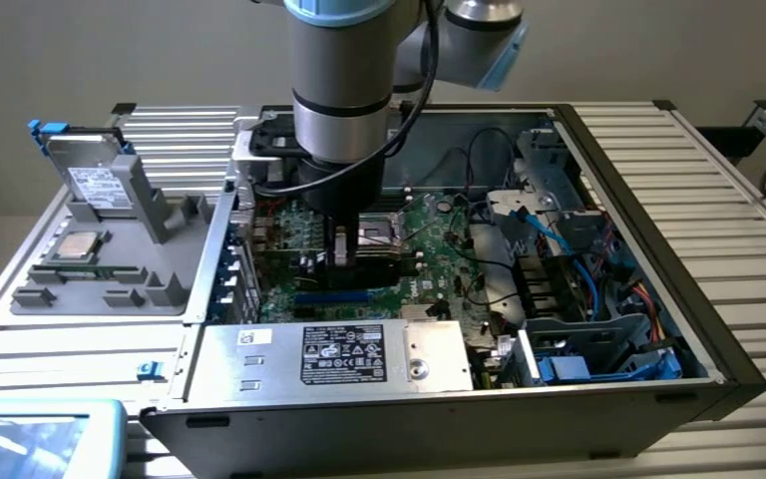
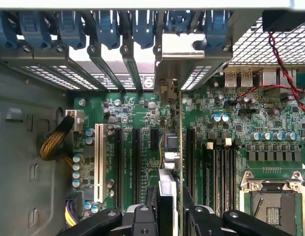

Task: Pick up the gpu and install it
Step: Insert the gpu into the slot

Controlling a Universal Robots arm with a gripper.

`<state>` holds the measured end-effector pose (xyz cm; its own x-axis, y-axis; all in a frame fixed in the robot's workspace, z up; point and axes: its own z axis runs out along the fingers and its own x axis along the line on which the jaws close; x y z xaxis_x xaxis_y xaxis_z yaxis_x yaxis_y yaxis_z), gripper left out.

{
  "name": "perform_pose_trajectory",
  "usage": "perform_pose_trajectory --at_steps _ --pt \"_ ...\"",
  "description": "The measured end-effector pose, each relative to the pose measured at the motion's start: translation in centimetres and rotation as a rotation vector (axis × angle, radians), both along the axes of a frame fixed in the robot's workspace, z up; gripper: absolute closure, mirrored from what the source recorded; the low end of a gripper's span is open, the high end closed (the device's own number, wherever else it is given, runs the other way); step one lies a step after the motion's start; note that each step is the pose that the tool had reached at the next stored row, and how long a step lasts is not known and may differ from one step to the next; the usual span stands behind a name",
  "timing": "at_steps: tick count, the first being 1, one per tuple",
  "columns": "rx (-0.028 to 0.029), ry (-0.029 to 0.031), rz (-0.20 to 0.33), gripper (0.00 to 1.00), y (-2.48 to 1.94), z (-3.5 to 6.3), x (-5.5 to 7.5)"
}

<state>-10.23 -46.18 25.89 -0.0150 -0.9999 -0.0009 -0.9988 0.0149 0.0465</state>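
The gpu point(image 2: 171, 147) stands on edge between my fingers, seen edge-on as a thin green-and-black card with its metal bracket point(image 2: 184, 49) at the case's rear slot openings. It runs along the black expansion slots point(image 2: 135, 162) of the green motherboard point(image 2: 226, 132); whether it is seated in a slot I cannot tell. My gripper point(image 2: 171, 219) is shut on the card, one black finger point(image 2: 142, 216) on each side. In the exterior view the gripper point(image 1: 344, 249) reaches straight down into the open computer case point(image 1: 649, 200), low over the motherboard.
A silver hard drive point(image 1: 91, 180) and a CPU point(image 1: 77, 244) rest in a grey fixture on the exterior view's left. Inside the case are the power supply point(image 1: 356, 354), drive bays with blue cables point(image 1: 596, 339), the CPU socket point(image 2: 275, 201), a white slot point(image 2: 98, 162) and yellow wires point(image 2: 54, 142).
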Motion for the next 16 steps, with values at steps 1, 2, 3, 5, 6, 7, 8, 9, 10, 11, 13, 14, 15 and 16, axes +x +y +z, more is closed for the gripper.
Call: perform_pose_trajectory --at_steps 1,2,3,5,6,7,8,9,10,11,13,14,15,16 --pt "0.0017 -0.0009 0.0 0.71 0.0 -0.03 -0.05" --pt "0.0036 -0.0017 0.0 0.71 0.01 -0.06 -0.09" --pt "0.0054 -0.0023 0.0 0.71 0.02 -0.09 -0.12" --pt "0.0088 -0.0031 0.0 0.71 0.03 -0.16 -0.15" --pt "0.01 -0.0031 0.0 0.71 0.03 -0.19 -0.18" --pt "0.0106 -0.0032 0.0 0.71 0.03 -0.21 -0.19" --pt "0.0105 -0.0031 0.0 0.71 0.03 -0.21 -0.19" --pt "0.0106 -0.0031 0.0 0.71 0.03 -0.21 -0.19" --pt "0.0107 -0.0031 0.0 0.71 0.03 -0.24 -0.22" --pt "0.0108 -0.0032 0.0 0.71 0.03 -0.27 -0.24" --pt "0.0107 -0.0031 0.0 0.71 0.03 -0.33 -0.3" --pt "0.0107 -0.0031 0.0 0.71 0.04 -0.36 -0.31" --pt "0.0109 -0.0032 0.0 0.71 0.05 -0.4 -0.34" --pt "0.0108 -0.0031 0.0 0.71 0.07 -0.44 -0.38"
